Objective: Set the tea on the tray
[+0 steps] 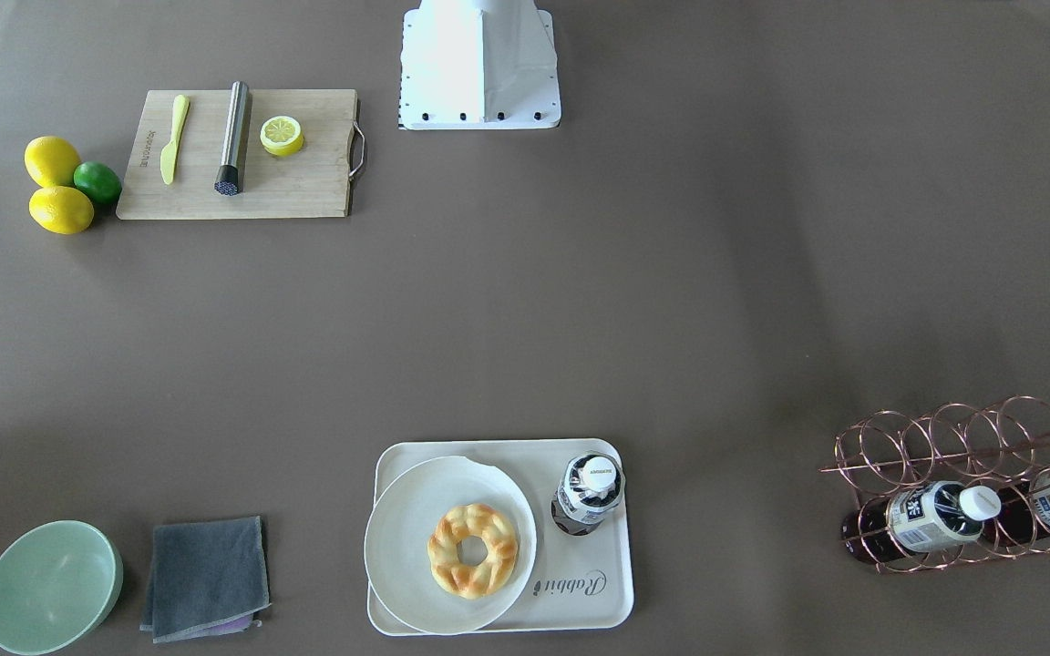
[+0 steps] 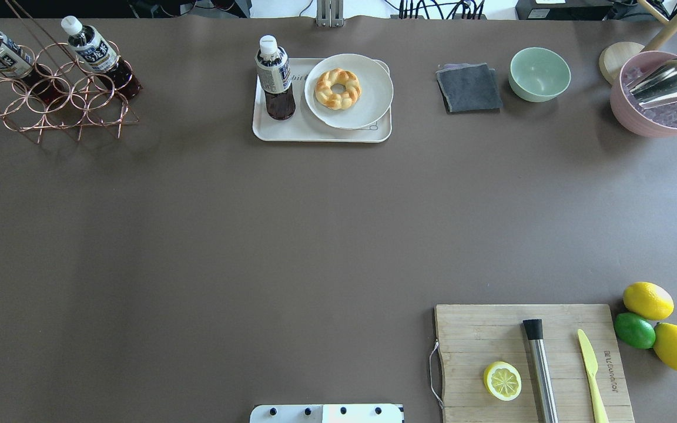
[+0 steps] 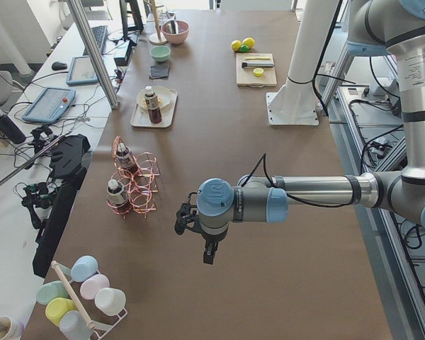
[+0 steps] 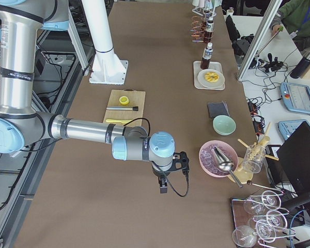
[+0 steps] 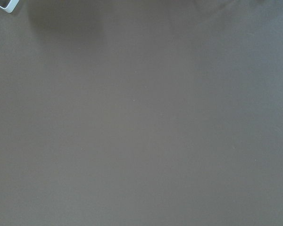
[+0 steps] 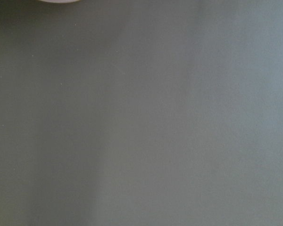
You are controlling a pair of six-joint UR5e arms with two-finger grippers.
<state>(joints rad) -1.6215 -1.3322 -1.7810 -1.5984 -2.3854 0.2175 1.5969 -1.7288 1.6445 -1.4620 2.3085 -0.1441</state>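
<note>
Tea (image 2: 274, 76) stands on the tray (image 2: 321, 135), nine o'clock of the plate (image 2: 374, 97) (done, I judge); left end effector (image 3: 207, 253), right end effector (image 4: 163, 186): I cannot tell their opening.

My overhead camera looks down from behind the robot, with the base plate (image 2: 327, 413) at bottom centre. The front-facing one opposes it, base at top. Both share the tray (image 2: 315, 134) and cutting board (image 2: 473, 329). Two side cameras look along the table (image 3: 234, 142) from opposite ends. Both wrist cameras sit close, filled with its brown surface.

The plate (image 1: 397, 547) hides part of the tray (image 1: 612, 547).
</note>
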